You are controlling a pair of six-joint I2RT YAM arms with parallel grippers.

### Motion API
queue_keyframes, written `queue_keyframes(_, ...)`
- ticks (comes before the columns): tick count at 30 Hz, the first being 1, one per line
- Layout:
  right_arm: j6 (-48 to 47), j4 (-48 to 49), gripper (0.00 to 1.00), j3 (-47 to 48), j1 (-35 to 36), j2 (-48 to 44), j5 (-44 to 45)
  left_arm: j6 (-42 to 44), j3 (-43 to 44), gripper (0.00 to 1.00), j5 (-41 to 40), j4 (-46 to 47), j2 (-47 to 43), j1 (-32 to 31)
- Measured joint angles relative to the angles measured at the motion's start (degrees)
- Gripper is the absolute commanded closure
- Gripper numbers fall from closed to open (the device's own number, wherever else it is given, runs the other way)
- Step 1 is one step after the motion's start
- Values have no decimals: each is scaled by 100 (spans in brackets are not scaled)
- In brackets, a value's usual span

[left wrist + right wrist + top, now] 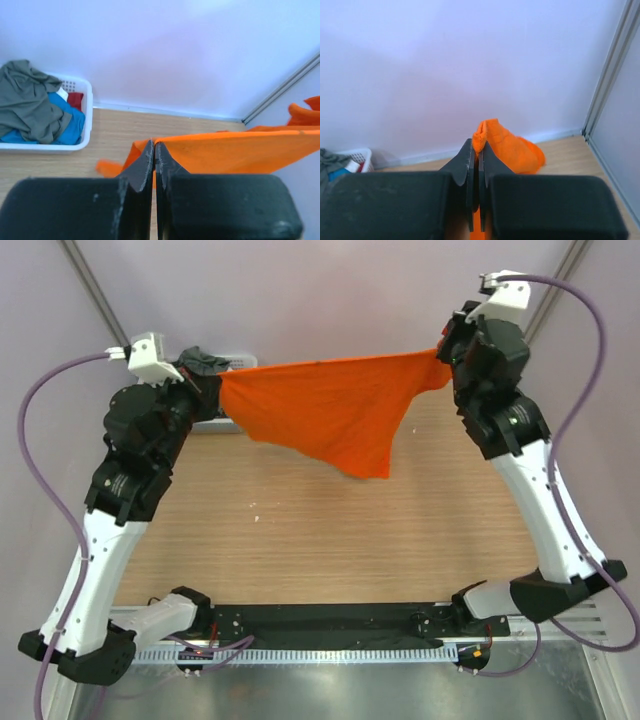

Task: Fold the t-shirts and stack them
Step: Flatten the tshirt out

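Observation:
An orange t-shirt (335, 410) hangs stretched in the air between both arms above the far part of the wooden table (330, 540). My left gripper (213, 392) is shut on its left edge; the left wrist view shows the cloth (235, 150) pinched at the fingertips (154, 146). My right gripper (447, 355) is shut on the right corner, where a bunch of orange fabric (507, 145) sticks out past the fingertips (476, 148). The shirt's lower point droops toward the table. Other t-shirts, dark grey (27, 102), blue (67, 122) and red (76, 100), lie in a white basket (87, 120).
The white basket stands at the table's far left by the wall, mostly hidden behind my left arm in the top view, with a dark cloth (205, 360) peeking out. A metal frame post (610, 75) rises at the far right corner.

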Motion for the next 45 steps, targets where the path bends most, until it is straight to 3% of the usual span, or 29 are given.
queue_keyframes(9, -649, -573, 99, 992, 485, -411, 245, 151, 898, 100, 138, -632, -232, -2)
queue_keyframes(16, -721, -1128, 99, 999, 560, -487, 188, 138, 1023, 100, 348, -1010, -378, -2)
queue_keyframes(23, -750, -1502, 99, 1001, 560, -402, 424, 72, 1423, 100, 138, -1541, 114, -2)
queue_keyframes(29, -942, -1362, 99, 975, 560, 190, 846, 83, 1676, 100, -367, -1650, 883, -2)
queue_keyframes(37, -968, -837, 99, 796, 560, 1412, 769, 101, 2020, 100, -973, -1816, 1692, 328)
queue_keyframes(45, -671, -610, 99, 431, 562, 2068, 793, -76, 927, 100, -846, -1733, 1593, 962)
